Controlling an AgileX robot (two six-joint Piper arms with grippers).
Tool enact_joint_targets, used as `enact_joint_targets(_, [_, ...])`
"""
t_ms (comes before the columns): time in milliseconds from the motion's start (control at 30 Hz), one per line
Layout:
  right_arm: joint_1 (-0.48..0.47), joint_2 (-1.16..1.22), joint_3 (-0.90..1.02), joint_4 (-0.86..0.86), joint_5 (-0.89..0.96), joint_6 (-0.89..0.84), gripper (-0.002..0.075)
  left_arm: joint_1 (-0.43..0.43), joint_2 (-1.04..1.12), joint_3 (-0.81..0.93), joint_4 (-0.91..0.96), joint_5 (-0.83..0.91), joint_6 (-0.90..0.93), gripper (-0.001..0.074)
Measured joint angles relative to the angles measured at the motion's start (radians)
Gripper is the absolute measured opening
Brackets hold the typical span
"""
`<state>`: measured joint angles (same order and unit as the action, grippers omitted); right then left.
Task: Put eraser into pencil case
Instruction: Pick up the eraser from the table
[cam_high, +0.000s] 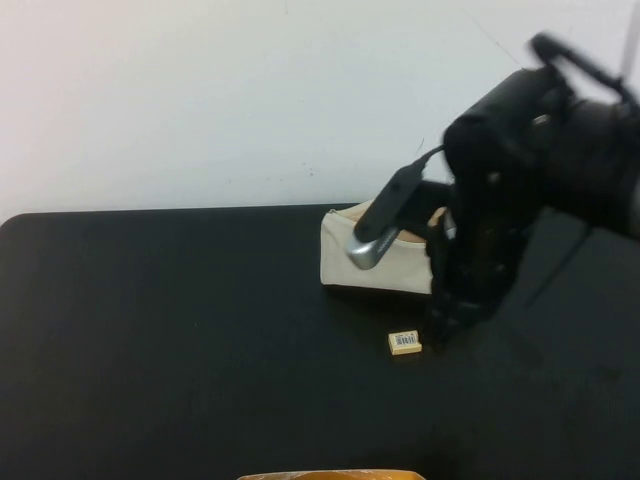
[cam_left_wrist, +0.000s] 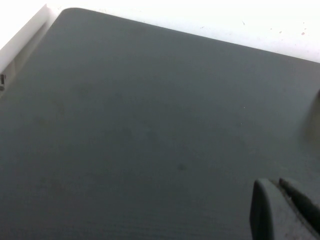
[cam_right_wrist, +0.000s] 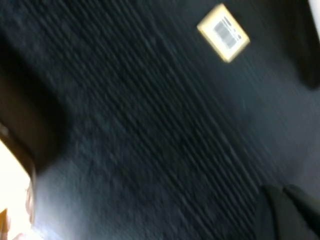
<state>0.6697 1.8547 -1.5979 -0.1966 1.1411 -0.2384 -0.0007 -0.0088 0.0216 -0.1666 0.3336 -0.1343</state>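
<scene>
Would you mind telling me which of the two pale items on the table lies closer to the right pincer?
The eraser, the tiny tan block with a barcode label, lies closer to the right pincer; the larger cream pencil case sits farther back.

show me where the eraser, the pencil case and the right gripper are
eraser (cam_high: 405, 342), high view, on its barcode label.
pencil case (cam_high: 400, 265), high view, on its cream front wall.
right gripper (cam_high: 440, 330), high view, at its fingertips beside the eraser.

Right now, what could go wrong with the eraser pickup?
1. The eraser is tiny and lies flat on the table; the right end effector, raised near it, may nudge it away.
2. The right arm overlaps the pencil case in the high view, so it could bump it.
3. The left end effector shows only in its wrist view, over bare table.
</scene>
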Motion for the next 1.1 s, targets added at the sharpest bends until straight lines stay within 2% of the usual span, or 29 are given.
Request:
enact_joint_targets(100, [0.0, 0.053, -0.012, 0.002, -0.047, 0.027, -0.0001, 0.0, 0.0, 0.0, -0.001, 0.0, 0.0, -0.0003])
enact_joint_targets(267, [-0.007, 0.125, -0.025, 0.05, -0.095, 0.17, 0.0001, 0.0, 0.0, 0.0, -0.001, 0.0, 0.0, -0.0002])
enact_joint_targets(333, [-0.021, 0.15, -0.027, 0.088, -0.097, 0.199, 0.0029, 0.0, 0.0, 0.0, -0.001, 0.0, 0.0, -0.0002])
enact_joint_targets(433, [-0.059, 0.183, -0.027, 0.17, -0.108, 0.231, 0.015, 0.0, 0.0, 0.0, -0.001, 0.0, 0.0, -0.0002])
enact_joint_targets(567, [-0.099, 0.212, -0.027, 0.25, -0.15, 0.282, 0.04, 0.0, 0.0, 0.0, -0.004, 0.0, 0.0, -0.0002])
enact_joint_targets(667, [-0.108, 0.223, -0.027, 0.265, -0.2, 0.308, 0.0483, 0.0, 0.0, 0.0, -0.005, 0.0, 0.0, -0.0002])
enact_joint_targets(833, [-0.108, 0.254, -0.028, 0.292, -0.296, 0.315, 0.0495, 0.0, 0.0, 0.0, -0.02, 0.0, 0.0, -0.0002])
enact_joint_targets(1100, [-0.108, 0.306, -0.029, 0.292, -0.369, 0.315, 0.0438, 0.0, 0.0, 0.0, -0.023, 0.0, 0.0, -0.0002])
